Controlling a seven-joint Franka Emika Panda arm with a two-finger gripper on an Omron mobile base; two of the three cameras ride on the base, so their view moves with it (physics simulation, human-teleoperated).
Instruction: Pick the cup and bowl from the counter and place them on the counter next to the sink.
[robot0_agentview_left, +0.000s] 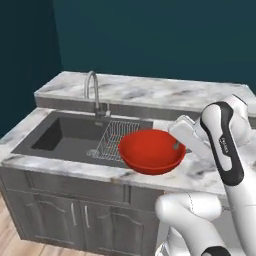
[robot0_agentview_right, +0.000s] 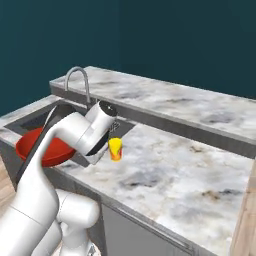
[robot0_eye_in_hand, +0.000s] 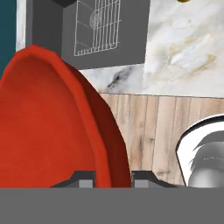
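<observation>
counter: we're over its near edge, in front of the sink
sink: only a wire rack inside
bowl: empty, held up off the marble
cup: already standing right of the sink
claw: pinched on the bowl's rim
risk: we reckon that thin rim grip could slip, dropping the bowl floorward

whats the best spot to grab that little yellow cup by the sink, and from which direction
Grip the small yellow cylindrical cup with red-orange markings across its round side wall, near mid-height, coming straight down from above. It stands upright on the white-and-grey marble counter with open space around it, so the fingers could straddle it. The gripper is now shut on the wide red bowl's rim, so that likely goes down first.
</observation>
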